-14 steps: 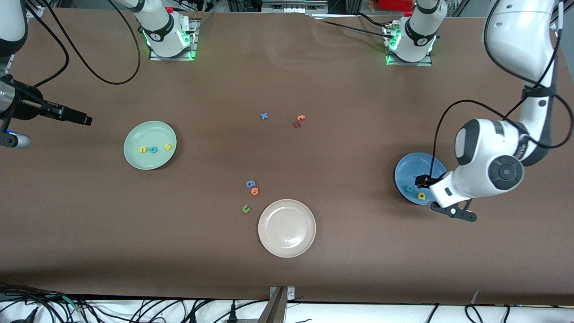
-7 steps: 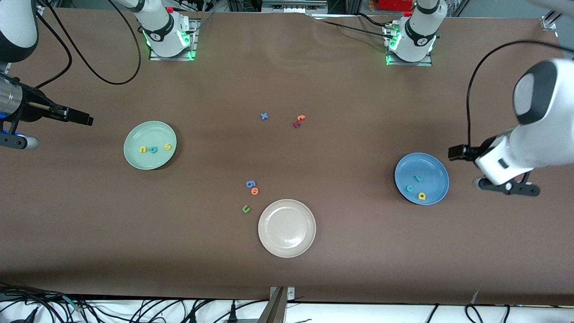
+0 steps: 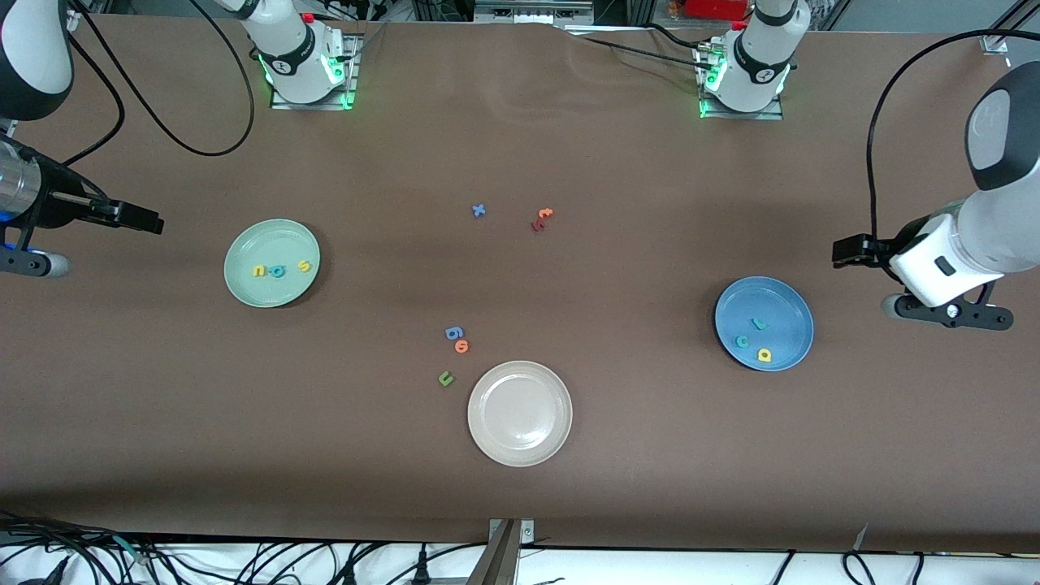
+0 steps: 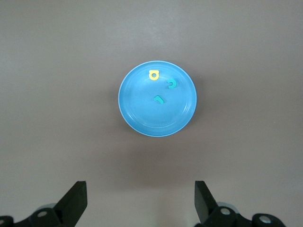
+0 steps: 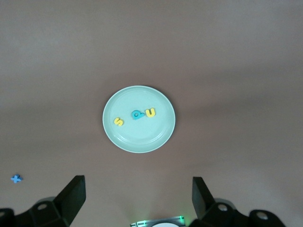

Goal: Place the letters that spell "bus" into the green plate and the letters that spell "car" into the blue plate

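Now that the left gripper (image 3: pixel 845 250) has lifted away, jaws apart and empty, the blue plate (image 3: pixel 792 313) just below it holds c, r and a. Off at its own end, the right gripper (image 3: pixel 150 221) hangs open beside the green plate (image 3: pixel 244 244) holding u, b, s. Both words look finished.

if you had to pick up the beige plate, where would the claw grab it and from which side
Probably the raised rim of the beige plate, from straight above, one finger inside the rim and one outside. It lies flat on the table, so a sideways approach has no edge to catch. The rim arc toward the left arm's end looks better, since the green u lies beside the other arc.
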You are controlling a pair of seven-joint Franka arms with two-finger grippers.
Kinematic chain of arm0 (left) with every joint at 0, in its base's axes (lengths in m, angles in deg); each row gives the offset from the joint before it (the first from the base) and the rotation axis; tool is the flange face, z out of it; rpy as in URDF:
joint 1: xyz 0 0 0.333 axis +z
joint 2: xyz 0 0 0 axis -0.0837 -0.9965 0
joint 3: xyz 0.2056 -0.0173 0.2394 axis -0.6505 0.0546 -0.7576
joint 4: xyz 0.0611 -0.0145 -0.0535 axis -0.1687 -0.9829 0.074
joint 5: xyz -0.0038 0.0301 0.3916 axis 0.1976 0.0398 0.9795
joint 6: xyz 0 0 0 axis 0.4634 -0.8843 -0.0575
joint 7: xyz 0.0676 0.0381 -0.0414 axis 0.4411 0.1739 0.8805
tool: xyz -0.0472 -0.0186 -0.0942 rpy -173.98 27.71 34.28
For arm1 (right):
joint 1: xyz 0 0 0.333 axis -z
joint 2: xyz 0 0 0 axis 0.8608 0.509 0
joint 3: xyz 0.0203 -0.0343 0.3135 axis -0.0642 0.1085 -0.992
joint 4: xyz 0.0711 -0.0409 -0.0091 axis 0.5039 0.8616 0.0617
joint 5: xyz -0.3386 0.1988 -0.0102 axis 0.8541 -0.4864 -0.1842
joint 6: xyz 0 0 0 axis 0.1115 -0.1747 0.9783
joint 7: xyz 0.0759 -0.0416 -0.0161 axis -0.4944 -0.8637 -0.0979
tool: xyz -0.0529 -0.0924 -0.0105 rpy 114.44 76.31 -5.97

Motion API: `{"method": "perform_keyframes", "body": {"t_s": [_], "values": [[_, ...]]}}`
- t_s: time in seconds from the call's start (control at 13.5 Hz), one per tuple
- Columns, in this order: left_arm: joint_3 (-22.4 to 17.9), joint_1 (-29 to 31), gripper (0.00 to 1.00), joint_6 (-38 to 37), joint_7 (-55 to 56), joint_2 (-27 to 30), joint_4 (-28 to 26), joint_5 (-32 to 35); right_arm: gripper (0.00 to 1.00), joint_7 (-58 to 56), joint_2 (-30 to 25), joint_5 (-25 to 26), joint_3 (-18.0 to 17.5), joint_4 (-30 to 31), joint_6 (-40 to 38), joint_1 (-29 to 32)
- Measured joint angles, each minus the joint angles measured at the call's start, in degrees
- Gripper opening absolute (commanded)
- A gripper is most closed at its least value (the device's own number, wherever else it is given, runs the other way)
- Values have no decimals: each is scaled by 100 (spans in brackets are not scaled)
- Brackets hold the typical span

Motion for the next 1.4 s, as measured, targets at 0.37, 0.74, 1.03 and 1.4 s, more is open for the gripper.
{"method": "perform_keyframes", "body": {"t_s": [0.37, 0.74, 1.03, 1.4], "values": [[28, 29, 100, 567, -2, 712, -755, -5, 100, -166, -216, 8, -164, 275, 381, 272], [-462, -403, 100, 722, 69, 1224, -1116, -531, 100, -166, -329, 57, -214, 388, 386, 271], [-1028, -950, 100, 649, 280, 1307, -1146, -602, 100, -165, -329, 60, -214, 395, 390, 271], [-1055, -967, 100, 522, 309, 1307, -1151, -602, 100, -164, -329, 60, -215, 395, 393, 271]]}}
